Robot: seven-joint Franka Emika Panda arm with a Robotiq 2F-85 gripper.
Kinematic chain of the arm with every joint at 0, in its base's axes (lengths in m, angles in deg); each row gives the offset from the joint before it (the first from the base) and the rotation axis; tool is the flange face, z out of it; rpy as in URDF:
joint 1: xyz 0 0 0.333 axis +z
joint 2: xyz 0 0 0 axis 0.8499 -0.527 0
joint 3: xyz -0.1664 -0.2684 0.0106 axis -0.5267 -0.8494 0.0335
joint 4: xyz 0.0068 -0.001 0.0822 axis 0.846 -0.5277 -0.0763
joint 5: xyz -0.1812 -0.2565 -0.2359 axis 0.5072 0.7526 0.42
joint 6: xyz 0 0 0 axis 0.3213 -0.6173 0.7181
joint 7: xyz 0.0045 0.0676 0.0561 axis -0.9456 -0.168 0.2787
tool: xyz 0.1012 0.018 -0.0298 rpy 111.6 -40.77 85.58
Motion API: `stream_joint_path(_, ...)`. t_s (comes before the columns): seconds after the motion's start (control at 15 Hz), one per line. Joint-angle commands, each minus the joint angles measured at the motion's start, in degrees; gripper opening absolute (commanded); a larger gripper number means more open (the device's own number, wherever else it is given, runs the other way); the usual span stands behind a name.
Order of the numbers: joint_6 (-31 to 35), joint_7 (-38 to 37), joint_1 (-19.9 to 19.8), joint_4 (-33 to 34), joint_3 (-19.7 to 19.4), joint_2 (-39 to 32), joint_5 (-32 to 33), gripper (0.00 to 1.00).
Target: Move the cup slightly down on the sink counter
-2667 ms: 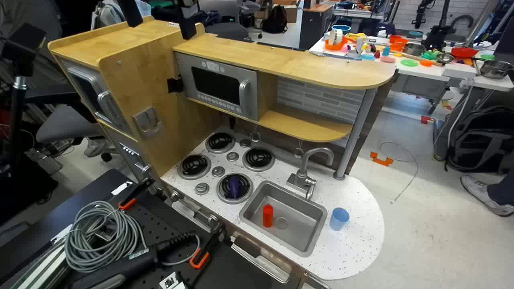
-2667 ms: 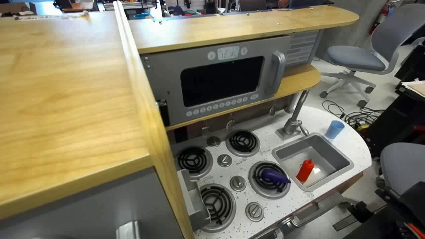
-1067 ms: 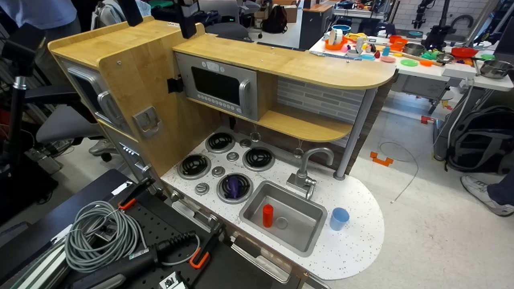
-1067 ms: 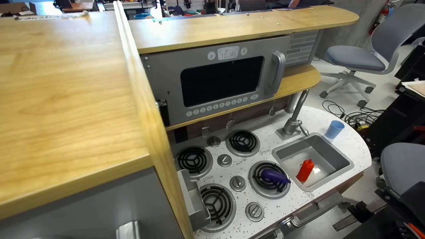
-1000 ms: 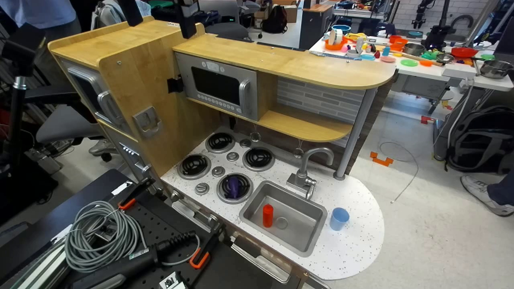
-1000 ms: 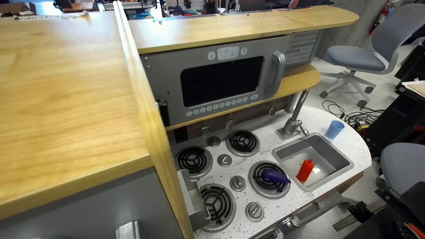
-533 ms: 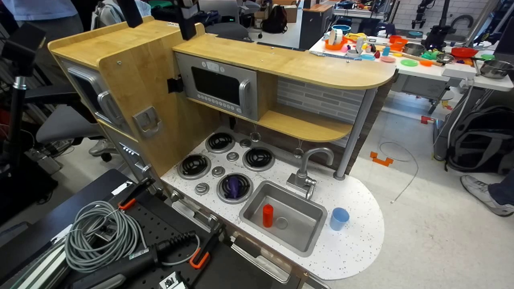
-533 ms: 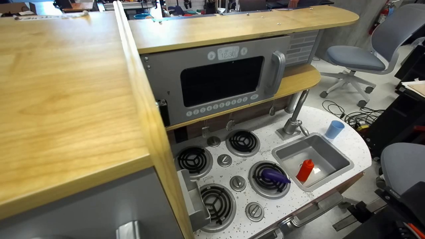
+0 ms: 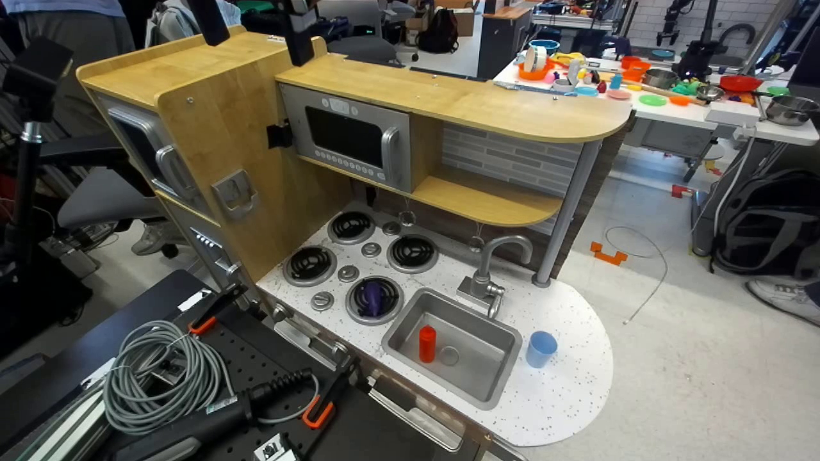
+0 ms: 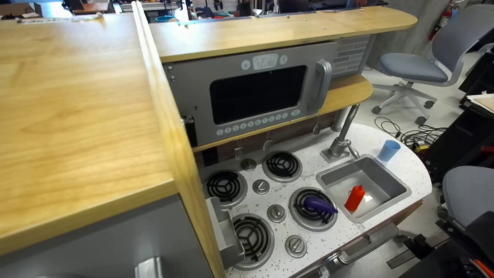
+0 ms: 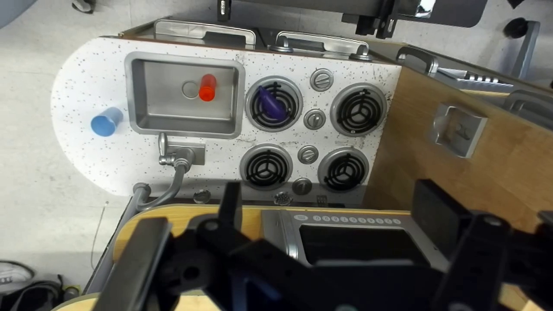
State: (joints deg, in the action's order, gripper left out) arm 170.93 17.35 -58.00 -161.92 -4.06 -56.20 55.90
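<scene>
The light-blue cup (image 9: 541, 349) stands upright on the white speckled sink counter (image 9: 576, 397), beside the short end of the sink basin. It also shows in an exterior view (image 10: 389, 150) and at the left of the wrist view (image 11: 106, 122). My gripper (image 11: 329, 185) comes in from the bottom of the wrist view, with its black fingers (image 11: 438, 216) wide apart and nothing between them. In an exterior view the gripper (image 9: 259, 54) shows at the top edge, high above the toy kitchen and far from the cup.
The grey sink basin (image 9: 500, 378) holds a red bottle (image 9: 427, 344). The faucet (image 9: 485, 266) rises behind it. A purple toy (image 9: 374, 298) lies on a burner. The wooden upper shelf (image 9: 512, 112) and microwave (image 9: 346, 137) overhang the counter's back; a tall cabinet (image 9: 221, 137) stands at one end.
The gripper finger nearer the microwave hangs very slightly lower in an exterior view. The cup has not moved. A person has moved in the background.
</scene>
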Motion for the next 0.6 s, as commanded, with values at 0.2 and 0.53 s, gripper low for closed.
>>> stream_joint_path(0.2, 6.7, 1.8, -0.9, 2.7, -1.0, -9.3, 1.7, 1.00)
stream_joint_path(0.53, 14.0, 2.9, -2.0, 5.1, -1.5, -18.7, 1.6, 1.00)
